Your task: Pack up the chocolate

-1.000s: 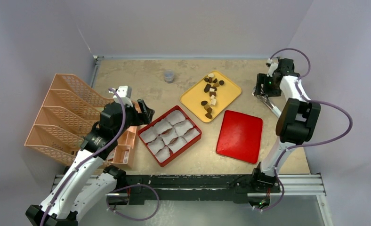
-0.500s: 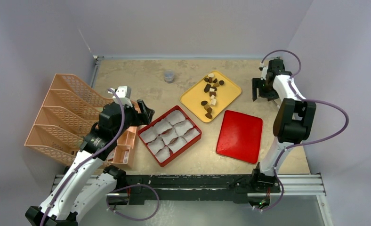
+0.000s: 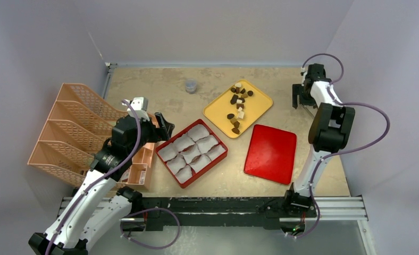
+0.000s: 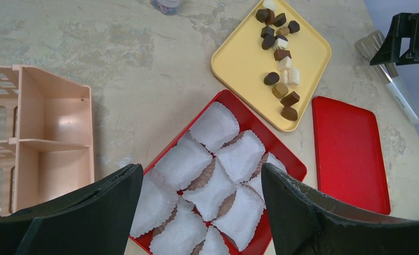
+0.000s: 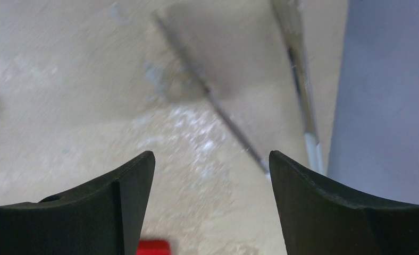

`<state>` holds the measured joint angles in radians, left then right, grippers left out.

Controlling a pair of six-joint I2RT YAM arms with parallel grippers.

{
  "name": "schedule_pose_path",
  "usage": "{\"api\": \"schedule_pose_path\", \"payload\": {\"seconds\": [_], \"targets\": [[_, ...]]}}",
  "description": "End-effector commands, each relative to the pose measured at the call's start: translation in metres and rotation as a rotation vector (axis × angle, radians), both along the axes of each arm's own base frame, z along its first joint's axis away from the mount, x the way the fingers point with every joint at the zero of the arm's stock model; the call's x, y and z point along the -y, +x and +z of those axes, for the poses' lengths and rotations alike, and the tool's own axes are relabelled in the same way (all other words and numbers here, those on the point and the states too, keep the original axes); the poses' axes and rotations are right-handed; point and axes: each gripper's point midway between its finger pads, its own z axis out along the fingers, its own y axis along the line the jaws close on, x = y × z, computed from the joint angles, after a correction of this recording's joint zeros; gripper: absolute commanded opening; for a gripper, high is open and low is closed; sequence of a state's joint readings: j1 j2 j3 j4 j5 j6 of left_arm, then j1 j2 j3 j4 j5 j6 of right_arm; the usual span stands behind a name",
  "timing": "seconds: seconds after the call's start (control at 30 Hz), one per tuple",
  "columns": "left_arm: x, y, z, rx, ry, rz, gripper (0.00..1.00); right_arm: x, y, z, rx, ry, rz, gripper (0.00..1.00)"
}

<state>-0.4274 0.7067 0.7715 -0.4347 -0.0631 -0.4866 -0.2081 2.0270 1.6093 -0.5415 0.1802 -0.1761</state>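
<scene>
A mottled beige stone-look surface (image 3: 154, 93), boxed in by plain lavender-grey walls (image 3: 218, 26), is recorded; left end effector (image 4: 200, 166) and right end effector (image 5: 211, 154) are seen spread wide, empty.

Chocolate pieces (image 3: 237, 106) on tray (image 3: 258, 103), centre-rear; box (image 3: 206, 170) holding paper cups (image 3: 191, 151) front-left of tray; lid (image 3: 271, 154) right of box; file rack (image 3: 69, 127) far left; small jar (image 3: 190, 85) rearmost

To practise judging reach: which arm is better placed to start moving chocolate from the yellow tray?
Probably right: the right gripper, open, hovers over the metal tongs beside the yellow tray of chocolate. The left gripper, also open, sits back by the peach organiser.
</scene>
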Motion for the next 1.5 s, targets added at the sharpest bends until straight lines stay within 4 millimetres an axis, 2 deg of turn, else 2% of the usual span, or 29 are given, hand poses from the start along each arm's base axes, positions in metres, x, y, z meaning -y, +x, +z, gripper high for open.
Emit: {"api": "schedule_pose_path", "payload": {"seconds": [0.0, 0.13, 0.23, 0.33, 0.43, 0.5, 0.67, 0.93, 1.13, 1.27, 1.37, 1.47], "targets": [[-0.001, 0.003, 0.010, 0.045, -0.004, 0.000, 0.81, 0.041, 0.024, 0.010, 0.075, -0.023, -0.043, 0.81], [0.000, 0.004, 0.010, 0.049, -0.010, 0.000, 0.81, 0.038, 0.030, -0.007, 0.071, 0.050, -0.028, 0.79], [0.000, 0.007, 0.003, 0.024, 0.007, 0.005, 0.81, 0.039, 0.036, -0.017, 0.090, 0.051, -0.037, 0.79], [-0.002, 0.009, -0.007, -0.014, 0.032, 0.017, 0.81, 0.031, 0.034, -0.029, 0.066, 0.099, -0.028, 0.77], [-0.002, 0.010, -0.008, -0.017, 0.033, 0.017, 0.81, 0.031, 0.035, -0.033, 0.061, 0.099, -0.002, 0.72], [-0.002, 0.010, -0.009, -0.020, 0.034, 0.019, 0.81, 0.028, 0.038, -0.034, 0.060, 0.115, 0.020, 0.65], [-0.003, 0.010, -0.012, -0.032, 0.038, 0.025, 0.81, 0.020, 0.049, -0.027, 0.099, 0.158, 0.044, 0.43], [-0.012, 0.010, -0.007, -0.011, 0.048, 0.072, 0.81, -0.005, 0.059, -0.019, 0.161, 0.247, 0.063, 0.27], [-0.010, 0.009, -0.004, -0.003, 0.040, 0.057, 0.81, -0.036, 0.074, -0.012, 0.181, 0.293, 0.090, 0.23], [-0.007, 0.010, -0.007, -0.014, 0.038, 0.045, 0.81, -0.044, 0.084, -0.006, 0.183, 0.269, 0.077, 0.21], [-0.002, 0.009, -0.008, -0.021, 0.027, 0.020, 0.81, -0.050, 0.093, 0.006, 0.217, 0.305, 0.078, 0.21], [-0.002, 0.008, -0.007, -0.017, 0.022, 0.018, 0.81, -0.063, 0.087, 0.008, 0.206, 0.368, 0.094, 0.24]]}}
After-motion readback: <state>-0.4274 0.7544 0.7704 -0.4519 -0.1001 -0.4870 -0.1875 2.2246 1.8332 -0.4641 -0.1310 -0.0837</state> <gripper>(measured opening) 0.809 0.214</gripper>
